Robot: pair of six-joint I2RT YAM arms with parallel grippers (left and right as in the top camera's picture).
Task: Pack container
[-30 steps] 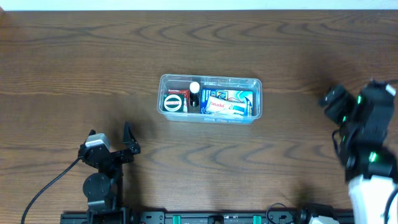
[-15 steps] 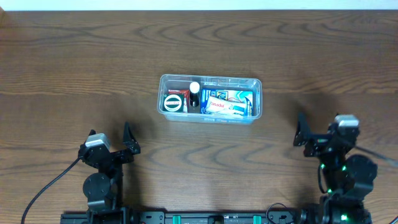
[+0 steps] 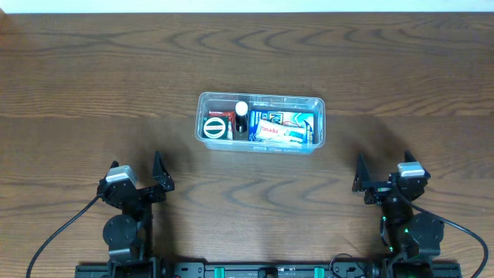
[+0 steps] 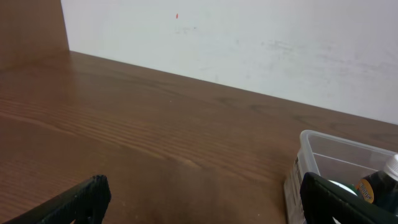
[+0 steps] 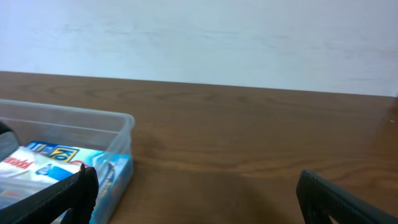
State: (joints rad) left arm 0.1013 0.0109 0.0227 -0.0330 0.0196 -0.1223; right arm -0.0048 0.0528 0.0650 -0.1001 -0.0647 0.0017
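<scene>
The left hand point(image 3: 137, 168) is held wide open with nothing between its fingers, and the right hand point(image 3: 383, 179) is likewise spread wide and empty. Each is set well apart from the container point(image 3: 262, 97), on the robot's side of it, one off beyond its left end and the other beyond its right end. The container rests on the table point(image 3: 93, 69), between the two hands and farther out. A blue packet point(image 3: 282, 127) is seen lying in its right part, and a white-capped bottle point(image 3: 241, 117) and a round item point(image 3: 215, 128) are seen in its left part. Nothing more to be packed is seen outside the container, so the packing is judged to be done or nearly so. The closing step is best done with both hands kept open and well away from the container, so that it is not nudged and its contents are not disturbed.
</scene>
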